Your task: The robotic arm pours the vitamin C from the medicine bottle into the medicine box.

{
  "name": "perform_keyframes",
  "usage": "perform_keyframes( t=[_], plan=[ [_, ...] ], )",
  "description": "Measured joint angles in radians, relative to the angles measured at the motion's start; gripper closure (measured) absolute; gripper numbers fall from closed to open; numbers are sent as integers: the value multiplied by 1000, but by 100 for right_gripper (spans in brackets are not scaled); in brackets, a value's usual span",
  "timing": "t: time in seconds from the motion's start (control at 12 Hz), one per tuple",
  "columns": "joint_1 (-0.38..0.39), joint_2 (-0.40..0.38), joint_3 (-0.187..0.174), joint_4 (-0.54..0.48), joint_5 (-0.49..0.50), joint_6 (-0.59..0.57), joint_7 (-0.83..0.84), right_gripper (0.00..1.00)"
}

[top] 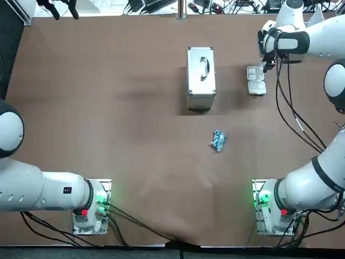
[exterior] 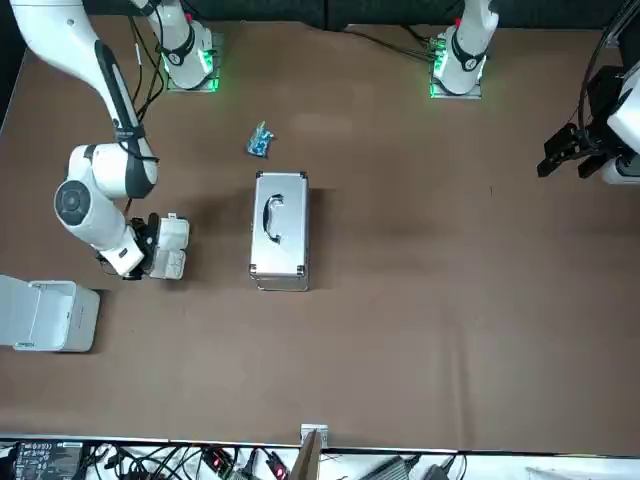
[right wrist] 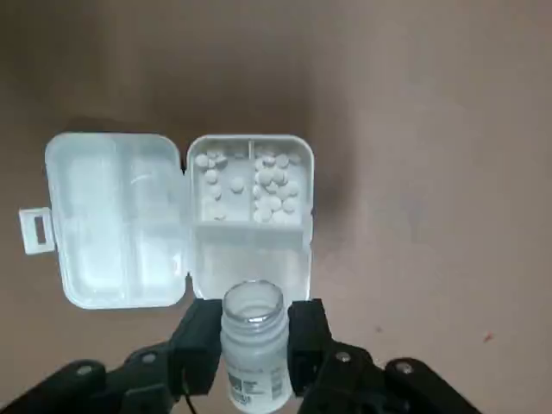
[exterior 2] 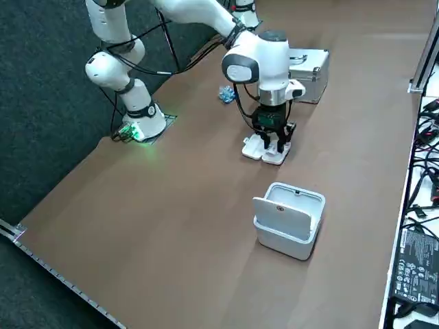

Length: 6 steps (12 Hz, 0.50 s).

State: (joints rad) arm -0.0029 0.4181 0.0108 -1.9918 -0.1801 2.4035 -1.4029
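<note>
Brown table (top: 108, 108), bare cloth-like surface, four loose items on it.

Top view.
- Metal case (top: 200, 78): shut, handle up, far centre.
- Blue packet (top: 218, 141): nearer than the case, well apart from it.
- Medicine box (top: 256, 81): white, far right, beside the case but not touching it.
- Right gripper (top: 266, 63): at the far end of the box.

Front view.
- Case, packet and box as listed, with the gripper low beside the box.
- White bin (exterior: 45, 313): lid raised, at the left edge, well apart from the box. Its contents cannot be told.

Right side view.
- The working arm stands over the box with its wrist pointing down and the gripper just above it.
- Nothing lies between the box and the bin.

Right wrist view.
- Medicine bottle (right wrist: 253, 362): uncapped and clamped between both fingers, with its mouth at the edge of the box's tray. Whether anything remains inside cannot be told.
- Lid (right wrist: 112, 220): folded out flat beside the tray, empty.
- Tablets (right wrist: 272, 185): small and white, lying in the two compartments farthest from the bottle. The long compartment next to the bottle looks empty.

Status, as a judgement: tablets already lie in the box, so the pour appears made or nearly so. What is probably left is shaking out any remainder, turning the bottle upright and setting it down.
</note>
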Motion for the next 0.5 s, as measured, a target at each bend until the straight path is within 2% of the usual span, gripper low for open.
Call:
perform_keyframes(
  t=[0.5],
  plan=[
    [30,-13,28,-29,-246,0,256,57]
  ],
)
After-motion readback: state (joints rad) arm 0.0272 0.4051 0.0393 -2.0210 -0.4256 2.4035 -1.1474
